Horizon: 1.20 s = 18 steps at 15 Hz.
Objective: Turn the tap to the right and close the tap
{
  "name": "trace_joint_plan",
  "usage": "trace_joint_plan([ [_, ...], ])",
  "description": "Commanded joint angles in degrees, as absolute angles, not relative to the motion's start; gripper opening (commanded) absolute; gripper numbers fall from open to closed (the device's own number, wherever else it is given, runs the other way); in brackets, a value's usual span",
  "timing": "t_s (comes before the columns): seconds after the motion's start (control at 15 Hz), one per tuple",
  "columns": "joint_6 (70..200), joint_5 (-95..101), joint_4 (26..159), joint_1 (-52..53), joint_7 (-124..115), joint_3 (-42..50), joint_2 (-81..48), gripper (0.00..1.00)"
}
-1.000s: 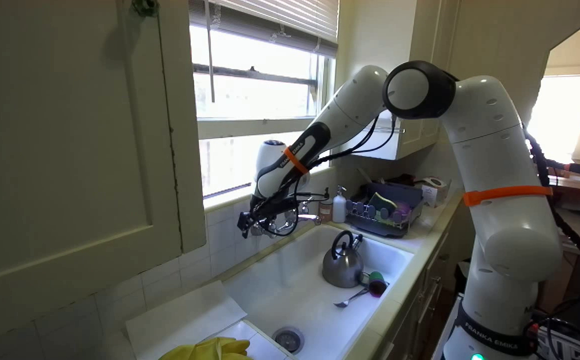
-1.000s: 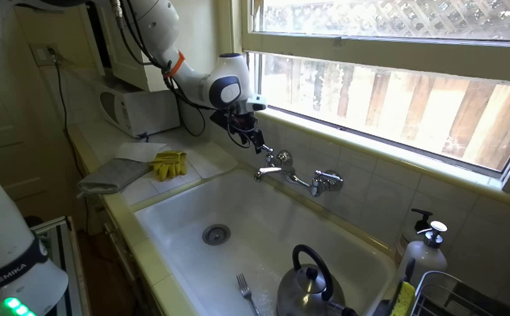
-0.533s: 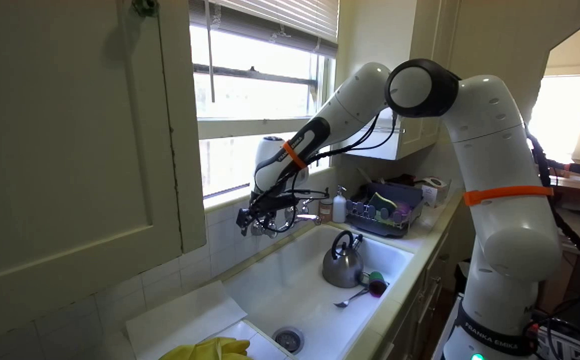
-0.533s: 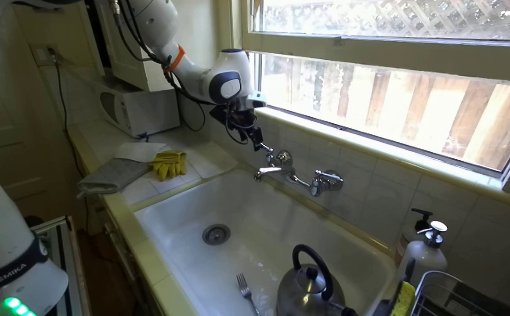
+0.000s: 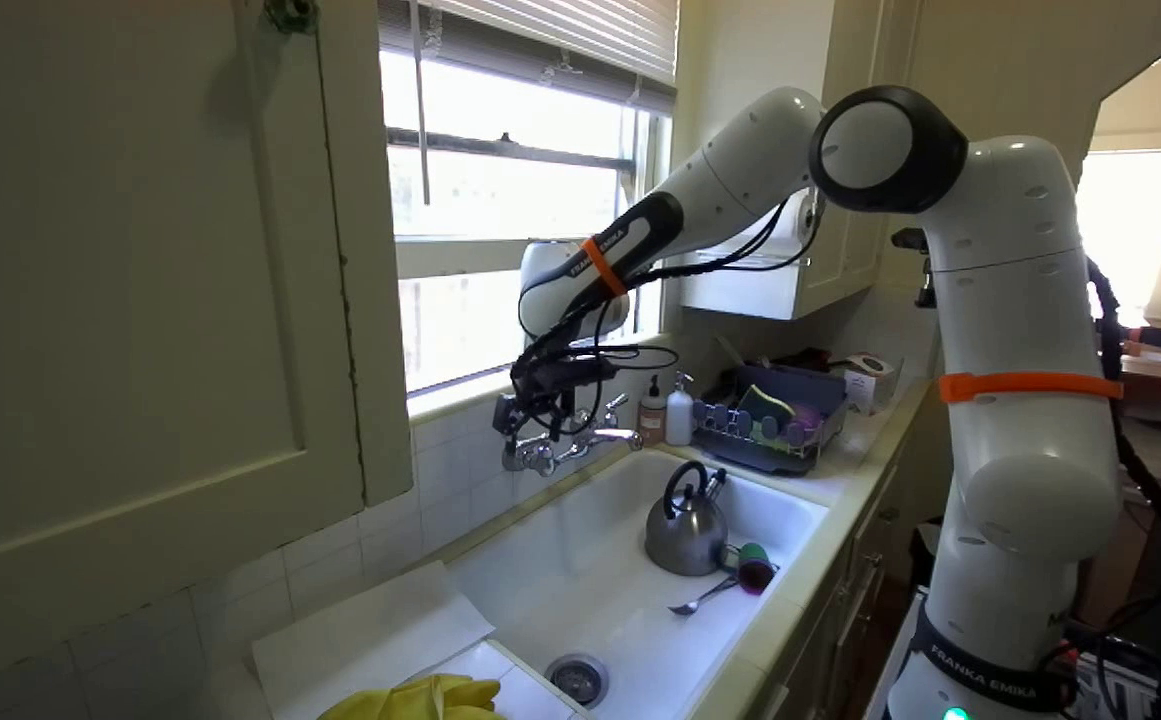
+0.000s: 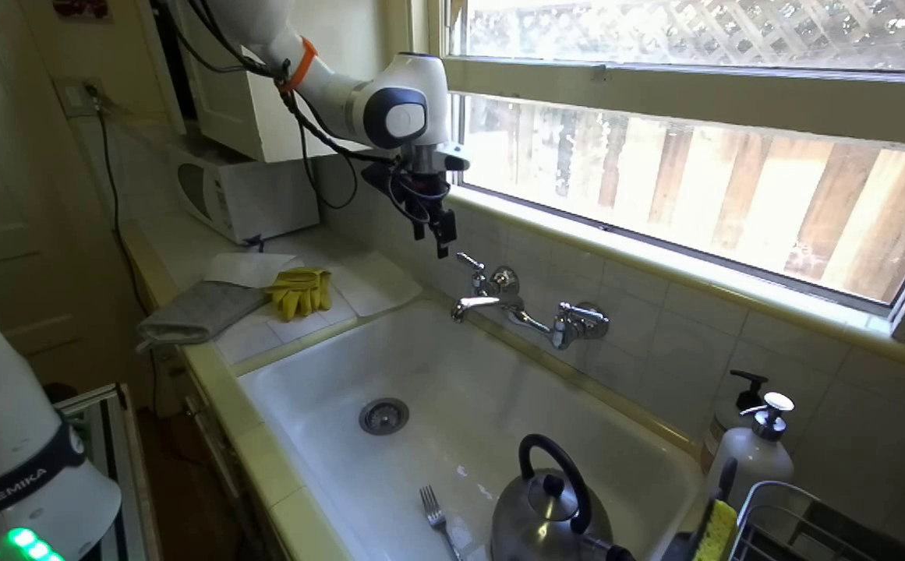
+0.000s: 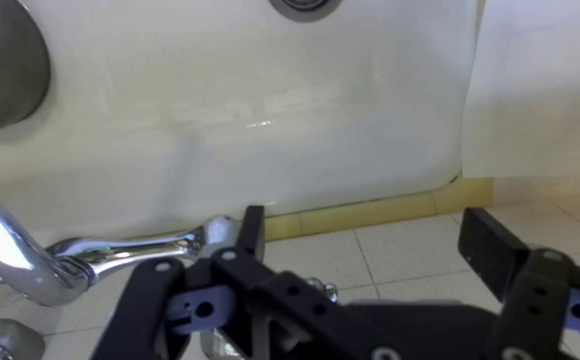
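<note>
tap (image 6: 516, 310) sits on the tiled wall (image 6: 655, 343), its nearer handle (image 6: 471, 262) at four o'clock from the claw (image 6: 430, 243) in an exterior view, long axis running ten to four; claw gapes wide, holding nothing.

Arm (image 5: 1005, 250) arched, gripper (image 7: 362, 230) spread and pointing downward.
Elbow (image 5: 875, 150) bent high in an exterior view; forearm (image 5: 705, 195) sloping down to the wrist (image 6: 401, 105); two fingers (image 7: 254, 232) well apart, pads (image 7: 487, 255) facing each other, in the wrist view. Base light (image 6: 34, 545) glowing green in both exterior views.
</note>
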<state>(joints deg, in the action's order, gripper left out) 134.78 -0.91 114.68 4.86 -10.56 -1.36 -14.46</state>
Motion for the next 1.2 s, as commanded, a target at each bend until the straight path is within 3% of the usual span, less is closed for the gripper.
trace_joint_plan([
  [0.0,128.18,-2.11,119.76,2.85,-7.60,-1.04,-7.59,1.00],
  [0.73,114.05,-0.21,128.27,-3.19,1.21,3.66,7.19,1.00],
  [1.13,117.88,-0.61,131.73,-5.62,5.08,6.55,11.62,1.00],
])
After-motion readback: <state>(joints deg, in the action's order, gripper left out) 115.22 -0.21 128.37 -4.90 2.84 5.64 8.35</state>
